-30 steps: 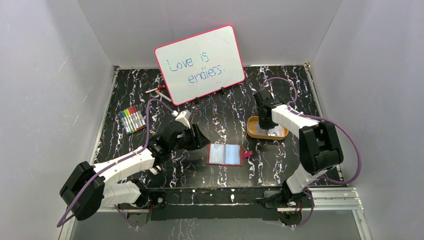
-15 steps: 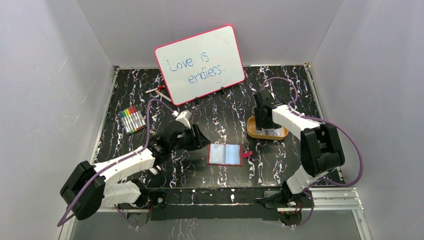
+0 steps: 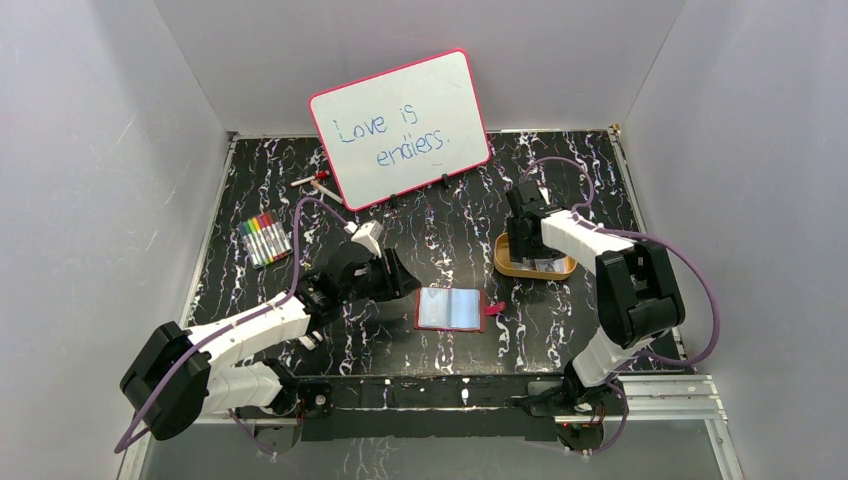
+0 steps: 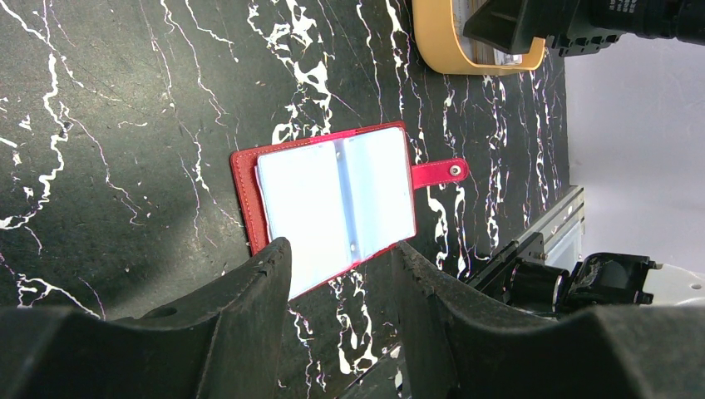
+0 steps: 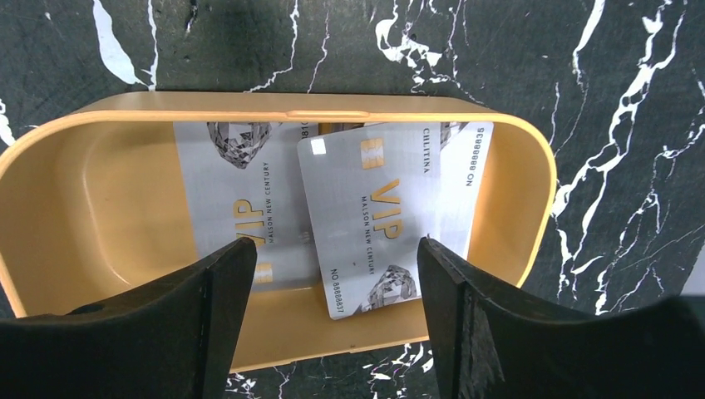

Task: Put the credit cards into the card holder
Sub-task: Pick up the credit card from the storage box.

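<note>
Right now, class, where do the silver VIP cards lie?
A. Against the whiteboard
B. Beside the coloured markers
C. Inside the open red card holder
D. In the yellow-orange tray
D: the right wrist view shows the credit cards overlapping each other inside the tray, while the card holder lies open on the table apart from it, with no card on it.

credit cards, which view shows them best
Right wrist: the credit cards lie overlapping in the yellow tray, with their print readable. Top external shows only a small pale patch; left wrist shows only a sliver.
</note>
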You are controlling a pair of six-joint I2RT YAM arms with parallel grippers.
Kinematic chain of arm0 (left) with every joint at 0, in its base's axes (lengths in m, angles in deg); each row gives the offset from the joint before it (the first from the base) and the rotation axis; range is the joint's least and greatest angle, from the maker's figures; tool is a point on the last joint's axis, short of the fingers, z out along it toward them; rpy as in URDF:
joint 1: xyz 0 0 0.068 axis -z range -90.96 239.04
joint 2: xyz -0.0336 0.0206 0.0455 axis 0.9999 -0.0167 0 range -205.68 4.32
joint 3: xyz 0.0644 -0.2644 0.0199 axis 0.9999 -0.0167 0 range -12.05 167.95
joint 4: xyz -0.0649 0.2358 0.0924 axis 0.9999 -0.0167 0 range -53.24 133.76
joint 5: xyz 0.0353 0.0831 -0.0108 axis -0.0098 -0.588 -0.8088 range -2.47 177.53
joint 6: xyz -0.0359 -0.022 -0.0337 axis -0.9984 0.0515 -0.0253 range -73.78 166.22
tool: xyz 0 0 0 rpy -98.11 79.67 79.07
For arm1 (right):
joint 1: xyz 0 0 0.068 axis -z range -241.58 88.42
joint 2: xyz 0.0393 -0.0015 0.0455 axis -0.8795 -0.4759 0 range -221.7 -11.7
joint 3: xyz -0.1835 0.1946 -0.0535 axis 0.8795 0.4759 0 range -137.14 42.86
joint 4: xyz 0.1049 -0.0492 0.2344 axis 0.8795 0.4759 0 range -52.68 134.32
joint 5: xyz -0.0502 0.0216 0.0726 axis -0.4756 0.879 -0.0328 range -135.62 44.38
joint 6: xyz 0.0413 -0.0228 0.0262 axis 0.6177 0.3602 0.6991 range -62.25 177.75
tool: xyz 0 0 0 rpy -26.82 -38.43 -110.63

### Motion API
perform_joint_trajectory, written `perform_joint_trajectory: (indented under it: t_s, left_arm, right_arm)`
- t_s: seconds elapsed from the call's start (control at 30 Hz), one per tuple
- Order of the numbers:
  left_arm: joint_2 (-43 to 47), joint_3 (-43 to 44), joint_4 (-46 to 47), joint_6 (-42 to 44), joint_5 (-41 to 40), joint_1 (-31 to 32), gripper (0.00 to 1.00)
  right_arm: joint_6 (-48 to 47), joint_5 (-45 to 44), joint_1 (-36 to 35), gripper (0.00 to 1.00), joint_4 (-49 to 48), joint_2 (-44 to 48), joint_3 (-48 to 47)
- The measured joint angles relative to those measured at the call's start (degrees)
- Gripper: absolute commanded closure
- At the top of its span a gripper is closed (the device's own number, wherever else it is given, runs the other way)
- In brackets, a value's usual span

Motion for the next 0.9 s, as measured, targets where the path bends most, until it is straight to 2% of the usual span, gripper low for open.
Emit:
perform_joint_trajectory:
  t_s: [0.53,0.9]
  left_arm:
    - [0.0,0.0,0.0,0.0,0.0,0.0,0.54]
    - [0.0,0.0,0.0,0.0,0.0,0.0,0.54]
  right_arm:
    - [-1.4,-0.2,-0.3,0.62,0.0,-0.7,0.1]
    - [-1.5,0.2,-1.3,0.79,0.6,-0.4,-0.7]
